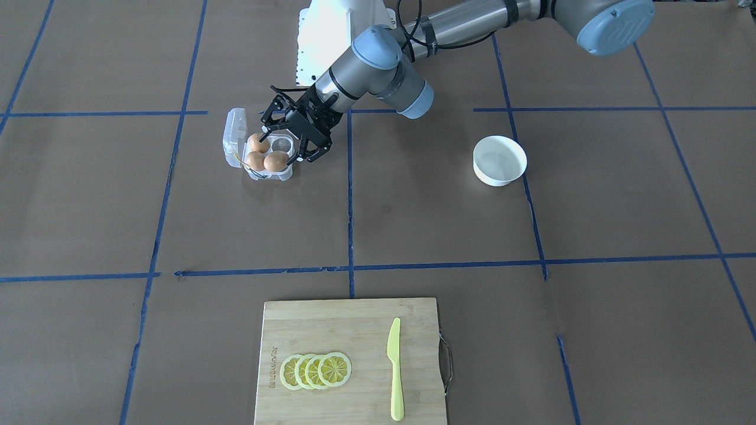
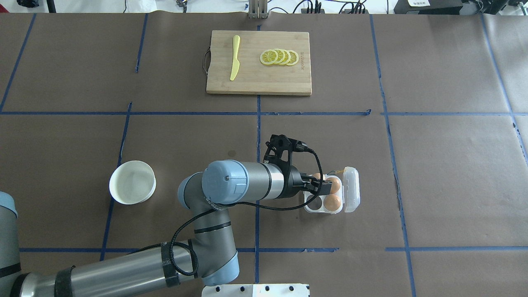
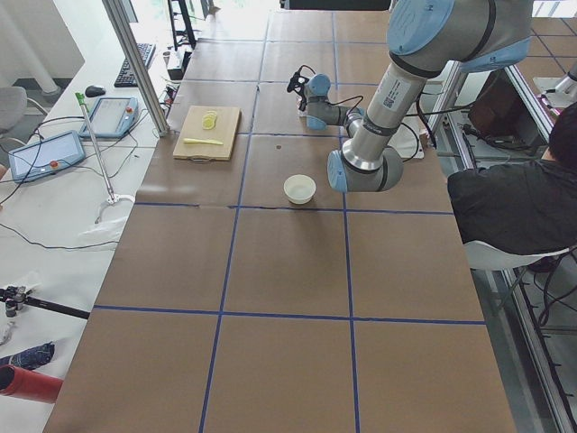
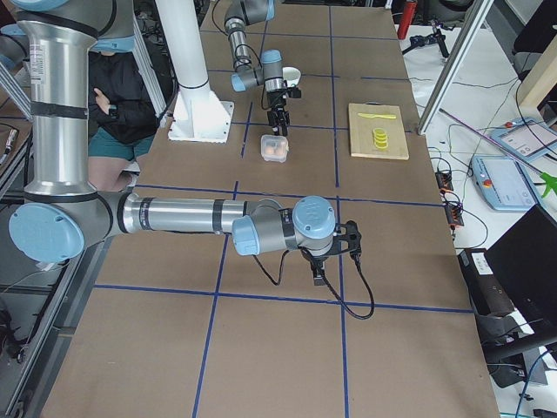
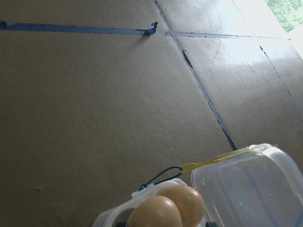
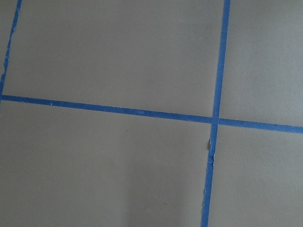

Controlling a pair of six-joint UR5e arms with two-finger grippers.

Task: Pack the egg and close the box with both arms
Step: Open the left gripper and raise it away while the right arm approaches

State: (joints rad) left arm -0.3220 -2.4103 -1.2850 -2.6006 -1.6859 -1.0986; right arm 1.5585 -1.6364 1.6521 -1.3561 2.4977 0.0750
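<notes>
Seen from the table's (image 2: 82,62) end on the robot's right, over brown paper gridded with blue tape (image 2: 185,113). Nearest: the right arm (image 4: 183,215) stretched low over the surface, the right gripper (image 4: 318,277) pointing down above a crossing of tape lines, well apart from everything else; impossible to tell whether spread or pressed together. Farther along, in front of the white robot base (image 4: 202,122): the box (image 2: 321,209), a clear four-cell carton, hinged lid (image 1: 234,134) swung open on the side away from the left arm (image 2: 231,187). Three orange-brown eggs in three cells: the egg (image 1: 276,161) just beside the fingertips, two more eggs (image 1: 257,142) next to the lid. Fourth cell (image 2: 312,202) showing bare clear plastic. Left gripper (image 1: 283,147) low over the box, black fingers (image 1: 310,152) spread wide, pinching nothing. Level with the box, toward the operators' side: a wooden cutting board (image 2: 251,80) bearing a yellow-green knife (image 2: 234,57) and four overlapping lemon slices (image 2: 279,57). Farthest, on the robot's left, well apart from the box: a round white bowl (image 2: 133,183).
</notes>
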